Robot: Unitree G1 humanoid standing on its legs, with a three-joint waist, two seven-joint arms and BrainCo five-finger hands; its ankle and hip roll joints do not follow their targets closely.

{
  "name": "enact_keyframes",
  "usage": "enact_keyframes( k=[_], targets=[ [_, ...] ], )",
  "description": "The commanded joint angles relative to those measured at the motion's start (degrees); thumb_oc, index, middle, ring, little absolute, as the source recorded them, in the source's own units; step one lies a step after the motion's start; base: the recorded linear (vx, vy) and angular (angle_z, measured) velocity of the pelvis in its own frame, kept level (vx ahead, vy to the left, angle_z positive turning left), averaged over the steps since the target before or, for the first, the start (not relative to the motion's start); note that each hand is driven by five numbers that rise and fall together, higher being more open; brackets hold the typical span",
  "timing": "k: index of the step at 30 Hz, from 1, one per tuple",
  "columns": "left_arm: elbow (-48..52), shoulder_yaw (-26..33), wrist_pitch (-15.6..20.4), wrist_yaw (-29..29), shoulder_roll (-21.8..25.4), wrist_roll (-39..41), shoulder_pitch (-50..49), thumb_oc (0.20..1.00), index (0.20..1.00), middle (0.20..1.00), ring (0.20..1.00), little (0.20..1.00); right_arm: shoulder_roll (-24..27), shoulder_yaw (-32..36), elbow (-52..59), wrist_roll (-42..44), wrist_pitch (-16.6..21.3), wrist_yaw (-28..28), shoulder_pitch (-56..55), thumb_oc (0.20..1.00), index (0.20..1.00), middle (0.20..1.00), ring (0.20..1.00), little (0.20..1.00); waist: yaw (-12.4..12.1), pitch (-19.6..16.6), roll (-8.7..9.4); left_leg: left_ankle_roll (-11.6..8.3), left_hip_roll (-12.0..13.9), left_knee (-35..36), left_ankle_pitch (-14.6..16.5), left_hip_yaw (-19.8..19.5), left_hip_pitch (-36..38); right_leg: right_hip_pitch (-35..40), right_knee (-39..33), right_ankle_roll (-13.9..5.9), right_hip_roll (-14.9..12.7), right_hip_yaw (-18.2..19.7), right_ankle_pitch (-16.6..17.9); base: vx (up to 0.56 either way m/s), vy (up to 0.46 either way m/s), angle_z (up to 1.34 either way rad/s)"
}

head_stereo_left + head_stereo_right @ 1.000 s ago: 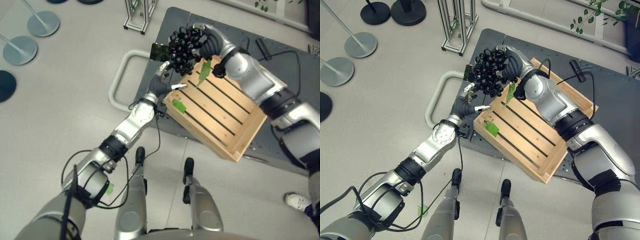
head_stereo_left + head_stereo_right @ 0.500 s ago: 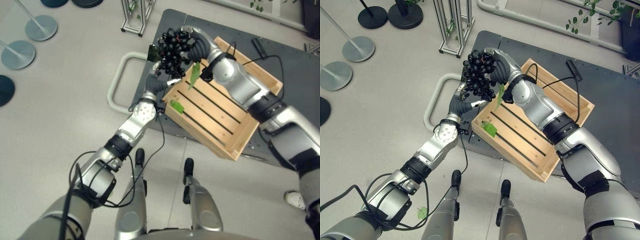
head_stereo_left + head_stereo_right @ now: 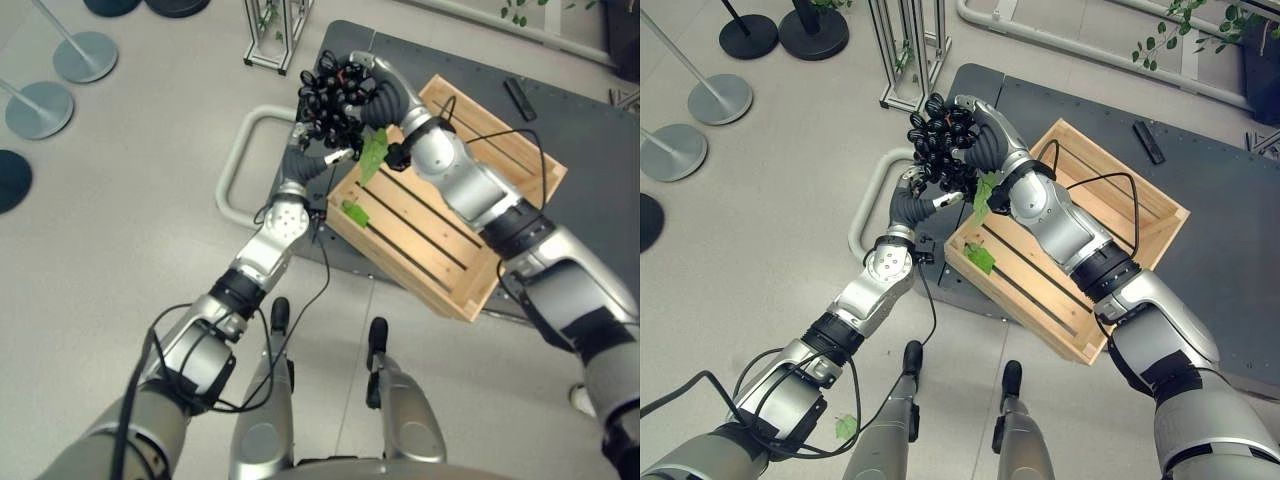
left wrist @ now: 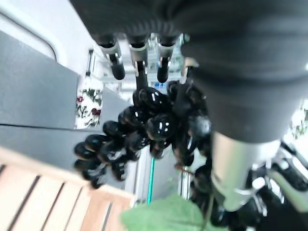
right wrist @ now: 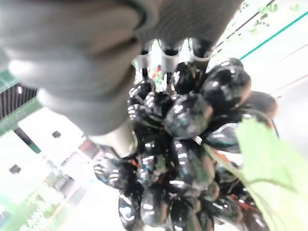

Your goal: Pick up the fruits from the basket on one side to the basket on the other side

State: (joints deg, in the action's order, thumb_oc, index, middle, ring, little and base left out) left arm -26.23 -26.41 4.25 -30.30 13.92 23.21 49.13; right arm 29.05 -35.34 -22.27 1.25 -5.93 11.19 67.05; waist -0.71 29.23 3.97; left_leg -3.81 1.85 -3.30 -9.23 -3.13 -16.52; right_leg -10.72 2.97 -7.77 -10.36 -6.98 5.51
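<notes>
Right hand (image 3: 985, 135) grips your black grape bunch (image 3: 940, 140) beside the wooden crate (image 3: 1080, 250); left hand (image 3: 915, 200) open beneath it.

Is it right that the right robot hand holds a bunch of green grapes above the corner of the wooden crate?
No. The grapes are black, not green, as the right eye view shows. The right robot hand does hold them above the corner of the wooden crate.

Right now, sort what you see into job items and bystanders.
Job items: bunch of dark grapes with its green leaf, gripped in the right hand; left hand just below it; wooden crate.
Bystanders: loose leaf in the crate, round stand bases, metal frame, black bar.
</notes>
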Motion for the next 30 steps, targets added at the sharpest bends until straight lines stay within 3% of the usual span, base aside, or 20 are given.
enact_keyframes(
  k=[1,15,30],
  targets=[
    [-1.7,-1.5,3.6,0.4,-5.9,-4.9,3.1,1.0,1.0,1.0,1.0,1.0,-5.8,1.7,5.1,3.0,4.0,1.0,-3.8,0.2,0.2,0.2,0.2,0.2,0.5,-9.2,2.19,-0.11,-1.9,-4.3,10.5,0.7,-1.6,-0.8,9.1,-2.74,-4.3,0.2,-12.8,0.0,0.0,0.0],
    [-1.1,-3.1,2.8,1.5,-5.0,-7.5,3.3,1.0,1.0,1.0,1.0,1.0,-7.7,1.8,5.8,2.7,4.8,0.6,-4.5,0.2,0.2,0.2,0.2,0.2,0.7,-9.7,1.6,0.02,-1.9,-4.5,10.7,0.8,-1.6,-0.9,9.4,-2.66,-4.3,0.2,-12.8,0.0,0.0,0.0],
    [-3.9,-1.9,3.4,-3.6,-7.4,-6.2,5.7,1.0,1.0,1.0,1.0,1.0,-11.3,0.8,7.6,5.0,5.2,2.6,-6.1,0.2,0.2,0.2,0.2,0.2,1.1,-9.6,1.05,0.04,-1.7,-5.0,10.8,1.0,-1.7,-1.1,10.0,-2.58,-4.3,0.3,-13.2,0.0,0.0,-0.01]
  ],
)
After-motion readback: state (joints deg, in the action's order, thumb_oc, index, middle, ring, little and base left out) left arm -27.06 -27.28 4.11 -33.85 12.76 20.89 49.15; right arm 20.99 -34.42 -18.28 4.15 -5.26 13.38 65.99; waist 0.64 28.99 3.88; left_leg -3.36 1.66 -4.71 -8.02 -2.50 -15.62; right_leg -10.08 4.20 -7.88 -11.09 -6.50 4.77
